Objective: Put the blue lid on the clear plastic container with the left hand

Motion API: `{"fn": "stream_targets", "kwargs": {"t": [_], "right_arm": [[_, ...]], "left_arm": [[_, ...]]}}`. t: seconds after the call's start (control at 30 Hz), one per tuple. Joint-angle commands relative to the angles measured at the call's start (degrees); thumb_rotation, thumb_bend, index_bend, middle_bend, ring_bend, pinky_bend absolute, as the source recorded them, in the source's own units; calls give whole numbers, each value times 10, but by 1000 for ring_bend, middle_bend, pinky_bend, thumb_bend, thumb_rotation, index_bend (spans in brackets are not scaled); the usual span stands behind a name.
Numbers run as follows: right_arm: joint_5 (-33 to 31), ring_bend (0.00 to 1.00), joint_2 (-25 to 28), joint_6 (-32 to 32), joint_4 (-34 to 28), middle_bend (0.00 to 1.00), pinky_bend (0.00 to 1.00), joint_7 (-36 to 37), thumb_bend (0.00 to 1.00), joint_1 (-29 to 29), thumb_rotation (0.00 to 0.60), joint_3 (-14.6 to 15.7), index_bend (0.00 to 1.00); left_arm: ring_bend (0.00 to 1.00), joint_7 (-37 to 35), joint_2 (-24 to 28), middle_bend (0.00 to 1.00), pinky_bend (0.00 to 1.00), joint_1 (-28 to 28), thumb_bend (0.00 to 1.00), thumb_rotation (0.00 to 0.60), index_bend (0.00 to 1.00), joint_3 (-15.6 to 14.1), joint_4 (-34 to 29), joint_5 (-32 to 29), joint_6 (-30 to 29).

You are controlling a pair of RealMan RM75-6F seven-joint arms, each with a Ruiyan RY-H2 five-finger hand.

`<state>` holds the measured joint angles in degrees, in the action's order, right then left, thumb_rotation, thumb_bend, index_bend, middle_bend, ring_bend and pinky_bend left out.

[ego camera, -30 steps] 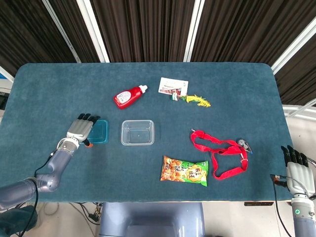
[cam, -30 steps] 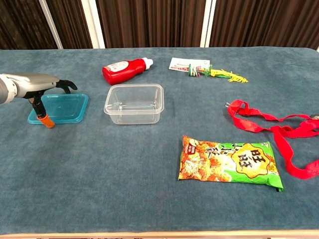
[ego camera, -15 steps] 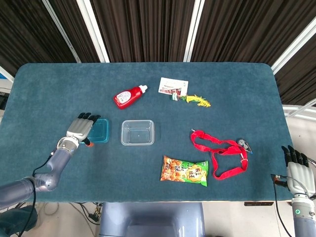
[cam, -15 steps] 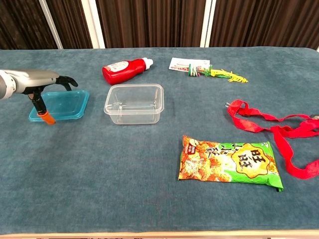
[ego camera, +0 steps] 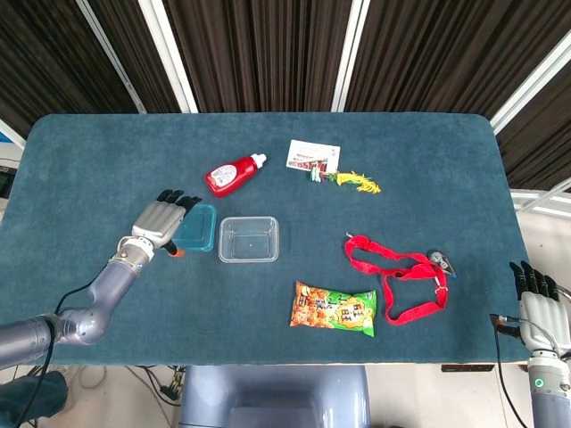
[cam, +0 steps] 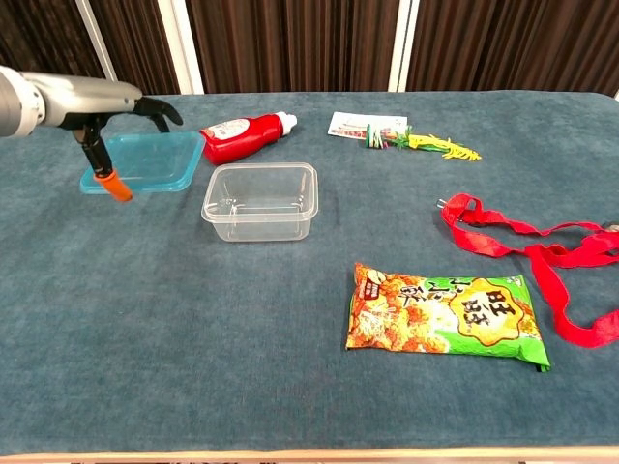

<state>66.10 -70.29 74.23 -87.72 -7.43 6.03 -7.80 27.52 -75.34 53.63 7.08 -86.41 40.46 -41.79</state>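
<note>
Left hand [ego camera: 159, 223] fingers [cam: 155, 105] pinching blue lid [cam: 145, 161], held off the table just left of the clear container [cam: 259, 200], lid's long axis parallel w/ container's; right hand [ego camera: 538, 308] far off, fingers loosely apart, holding nothing.

left hand [ego camera: 161, 223] raised, gripping, right hand [ego camera: 536, 306] apparently idle at edge

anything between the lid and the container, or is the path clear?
Nothing visible blocks it. The left hand holds the lid raised, just left of the open container. The ketchup bottle lies behind the gap, off the direct line.
</note>
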Motion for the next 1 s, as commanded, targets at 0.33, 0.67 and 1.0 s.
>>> {"fn": "stream_targets", "kwargs": {"t": [0.33,0.67,1.0], "right_arm": [[0,0,3,3,0,1,0,6,269,-1,600,-3,36],[-2,0,5,4,1,1,0,11,269,-3,600,-4,36],[-6,0,4,2,3,1,0,11,269,-2,600,-6,36]], "left_arm": [[0,95,-23,378,35,134,180,600,98,17,-42,-218,-23],[0,122,-54,378,35,203,180,600,108,25,-46,-346,-49],[0,144,-95,376,31,230,180,600,118,13,-13,-361,-59]]}}
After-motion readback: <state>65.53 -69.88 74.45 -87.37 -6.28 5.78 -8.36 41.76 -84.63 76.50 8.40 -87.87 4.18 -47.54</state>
